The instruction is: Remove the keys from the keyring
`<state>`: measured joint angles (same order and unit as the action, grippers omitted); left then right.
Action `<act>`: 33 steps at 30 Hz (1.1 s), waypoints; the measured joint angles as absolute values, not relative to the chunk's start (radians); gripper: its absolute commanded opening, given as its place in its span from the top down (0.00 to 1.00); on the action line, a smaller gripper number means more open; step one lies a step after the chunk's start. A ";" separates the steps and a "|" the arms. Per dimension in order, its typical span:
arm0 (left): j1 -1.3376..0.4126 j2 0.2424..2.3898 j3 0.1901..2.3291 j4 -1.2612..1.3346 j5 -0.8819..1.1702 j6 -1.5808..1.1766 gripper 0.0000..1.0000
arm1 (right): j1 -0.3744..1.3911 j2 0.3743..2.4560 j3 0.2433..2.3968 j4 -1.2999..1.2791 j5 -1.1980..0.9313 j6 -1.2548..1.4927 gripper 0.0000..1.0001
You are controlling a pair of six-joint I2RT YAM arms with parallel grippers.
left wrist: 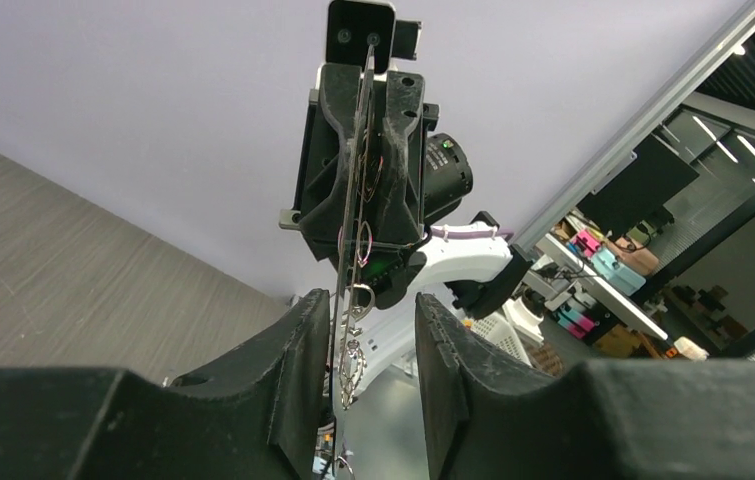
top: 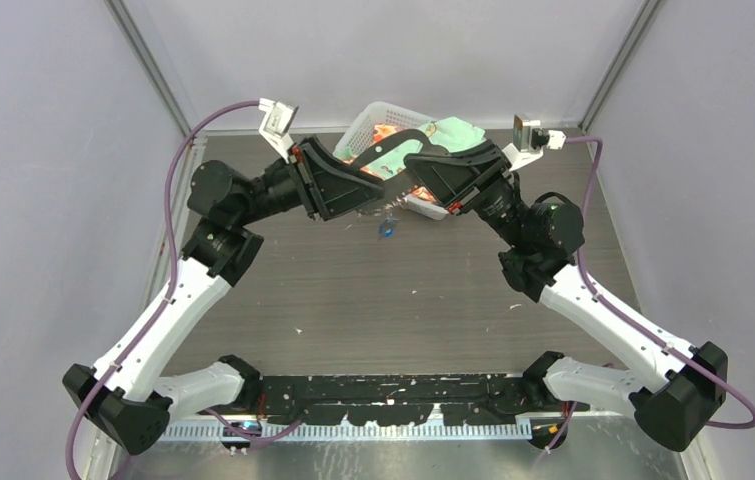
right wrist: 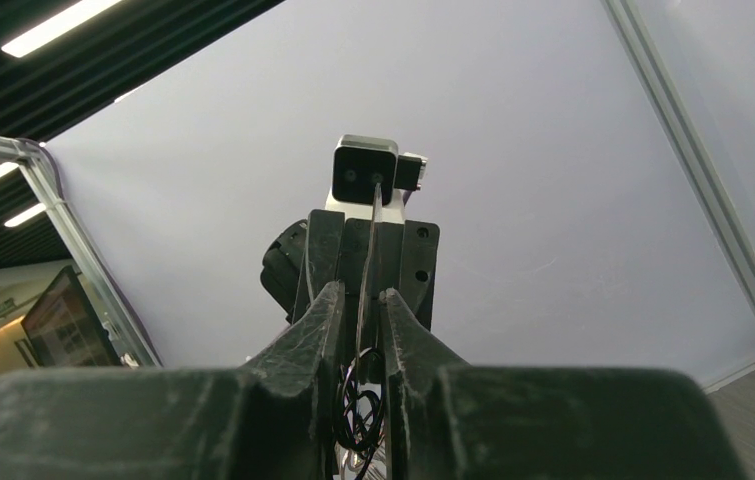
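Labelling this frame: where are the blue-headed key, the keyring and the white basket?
blue-headed key (top: 387, 229): top view, its blue head.
keyring (left wrist: 353, 348): left wrist view, its silvery chain links.
white basket (top: 364, 128): top view, its left mesh wall.

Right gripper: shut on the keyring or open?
Shut on it. In the right wrist view, the right gripper is closed tight on the thin pale strap of the keyring, which runs up through it.

Pale lilac walls (top: 53, 200), aluminium corner posts (top: 153, 60), dark wood-grain table (top: 403, 300), ceiling strip lights (right wrist: 53, 30), cluttered office desks (left wrist: 608, 270) beyond
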<state>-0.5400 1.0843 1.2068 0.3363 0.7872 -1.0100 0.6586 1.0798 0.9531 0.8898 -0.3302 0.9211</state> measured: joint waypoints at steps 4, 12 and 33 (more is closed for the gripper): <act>-0.565 1.097 1.210 0.308 0.780 -0.978 0.69 | 0.667 1.080 0.953 0.889 -0.315 0.905 0.99; -0.570 1.096 1.227 0.239 0.756 -0.889 1.00 | 0.672 1.071 0.953 0.856 -0.298 0.862 0.59; -0.928 1.169 1.616 -0.490 0.152 -0.190 1.00 | 0.894 0.849 0.822 0.455 -0.169 0.526 0.34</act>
<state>-0.9279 1.1687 1.6157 -0.4896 0.1524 -0.1898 0.8940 0.8494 0.8215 0.4553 -0.1688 0.5262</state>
